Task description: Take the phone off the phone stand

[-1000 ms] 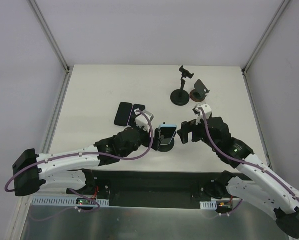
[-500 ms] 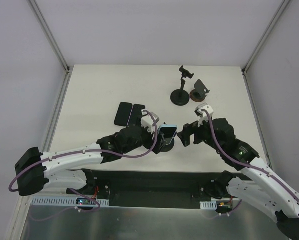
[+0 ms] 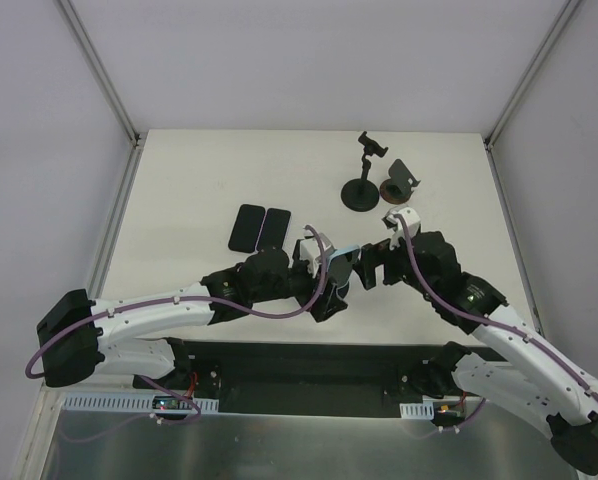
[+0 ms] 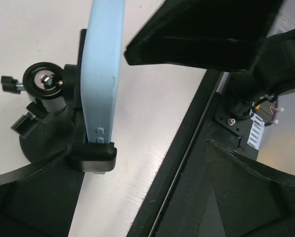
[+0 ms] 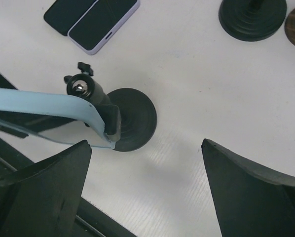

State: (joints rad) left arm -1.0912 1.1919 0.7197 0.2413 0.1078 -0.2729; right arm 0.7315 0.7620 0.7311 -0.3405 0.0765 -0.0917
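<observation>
A phone in a light blue case stands edge-up in the clamp of a black phone stand near the table's front edge. In the left wrist view the phone sits in the stand's clamp above its ball joint. My left gripper is open, with the clamp and the phone's lower end just inside its left finger. My right gripper is open, just right of the phone and the stand's base, touching neither.
Two dark phones lie flat side by side behind the left arm. A second black stand and a small brown holder stand at the back right. The table's black front rail runs close below the stand.
My left gripper has moved right along the front of the stand, so the phone's lower end now lies between its fingers. My right gripper has stayed close on the phone's right side.
</observation>
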